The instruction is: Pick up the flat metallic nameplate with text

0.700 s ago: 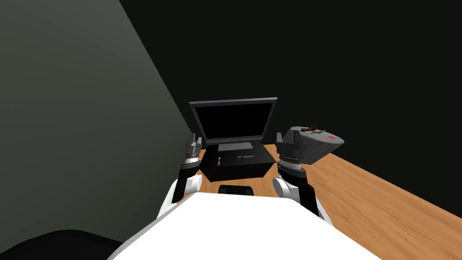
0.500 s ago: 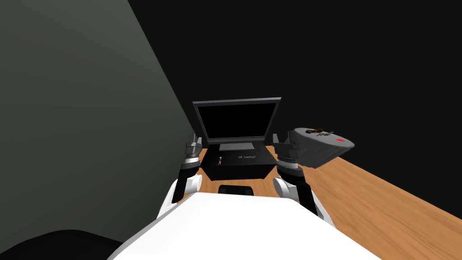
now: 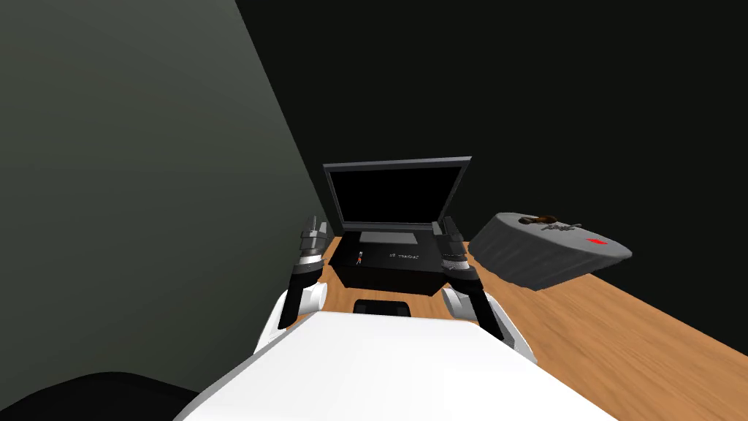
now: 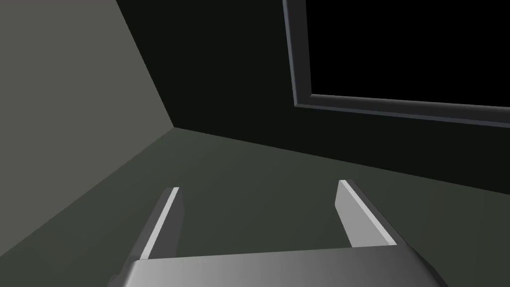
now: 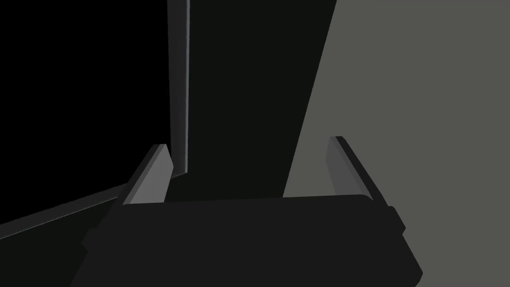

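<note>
Left gripper [image 4: 259, 185] and right gripper [image 5: 249, 143] both spread apart, flanking laptop [image 3: 394, 197] on desk [image 3: 621, 343], pale text strip [image 3: 406, 256] on laptop base between them, can't tell if it's the nameplate

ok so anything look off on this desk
Yes: the thick grey slab, with dark marks and a red spot on top, sits tilted to the right of the open laptop. It seems to hang above the wooden desk rather than lie flat on it, though contact cannot be seen.
</note>
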